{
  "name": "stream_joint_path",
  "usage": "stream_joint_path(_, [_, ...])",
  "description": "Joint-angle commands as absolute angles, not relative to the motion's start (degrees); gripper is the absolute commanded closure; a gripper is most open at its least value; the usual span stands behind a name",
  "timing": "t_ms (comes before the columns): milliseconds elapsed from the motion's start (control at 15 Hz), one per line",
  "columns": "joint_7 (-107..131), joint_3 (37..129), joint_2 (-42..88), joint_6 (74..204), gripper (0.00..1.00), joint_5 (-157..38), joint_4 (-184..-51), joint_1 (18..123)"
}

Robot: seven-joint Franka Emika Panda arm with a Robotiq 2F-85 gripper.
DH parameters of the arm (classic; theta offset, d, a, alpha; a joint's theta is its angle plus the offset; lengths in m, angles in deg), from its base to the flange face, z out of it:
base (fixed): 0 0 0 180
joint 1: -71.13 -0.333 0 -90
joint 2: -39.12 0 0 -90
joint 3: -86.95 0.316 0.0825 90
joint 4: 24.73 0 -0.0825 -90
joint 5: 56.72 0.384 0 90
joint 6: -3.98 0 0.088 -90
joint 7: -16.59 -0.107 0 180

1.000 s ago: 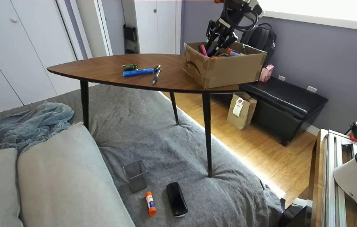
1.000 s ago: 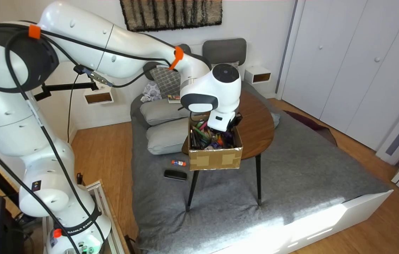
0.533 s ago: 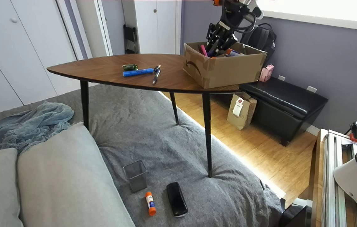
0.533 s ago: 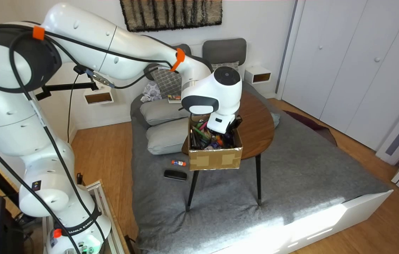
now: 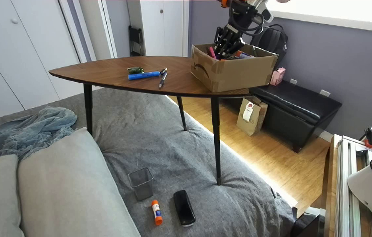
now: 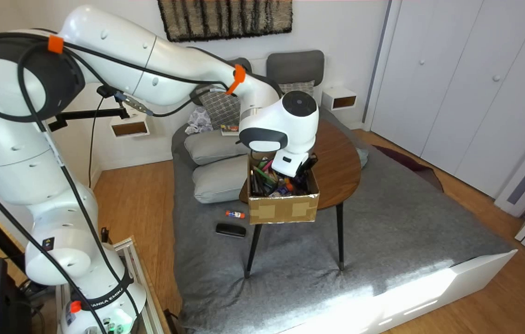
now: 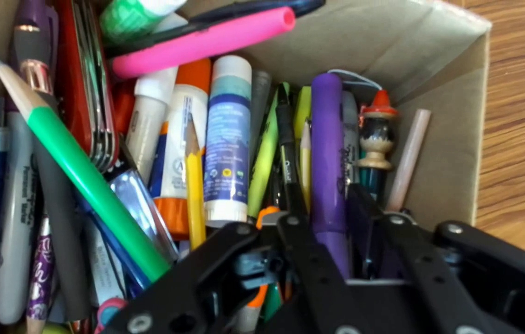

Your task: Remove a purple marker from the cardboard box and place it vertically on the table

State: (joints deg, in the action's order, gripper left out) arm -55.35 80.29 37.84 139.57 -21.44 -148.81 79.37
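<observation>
The purple marker [image 7: 327,153] stands nearly upright, leaning among pens inside the cardboard box [image 7: 450,153]. In both exterior views it is mostly hidden by the gripper and box. The box [image 5: 245,75] sits at one end of the brown wooden table [image 5: 107,70]; both also show in an exterior view, the box [image 6: 283,211] and the table [image 6: 336,157]. My gripper [image 7: 329,197] reaches down into the box with a finger close against each side of the marker. It is still closing on it. In an exterior view the gripper [image 5: 223,51] dips below the box rim.
A blue marker [image 5: 144,75], a green item [image 5: 135,70] and pens [image 5: 163,79] lie on the table. In the box, a pink marker [image 7: 206,41], glue sticks and pencils crowd around. Box walls stand close beside the gripper. A glue stick [image 5: 157,212] and black case [image 5: 184,208] lie below.
The arm has shifted slightly, and the gripper sits a little lower in the box. The fingers look closer together, and the purple patch between them is harder to see.
</observation>
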Motion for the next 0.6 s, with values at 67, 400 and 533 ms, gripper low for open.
stream_joint_path(67, [-54.92, 80.47, 36.04, 138.98, 0.92, -19.34, -147.03, 78.53])
stream_joint_path(400, [-53.78, 81.36, 39.62, 133.02, 0.95, -29.12, -144.07, 77.31])
stream_joint_path(533, [-54.67, 82.16, 41.13, 128.38, 0.95, -35.14, -141.19, 76.32])
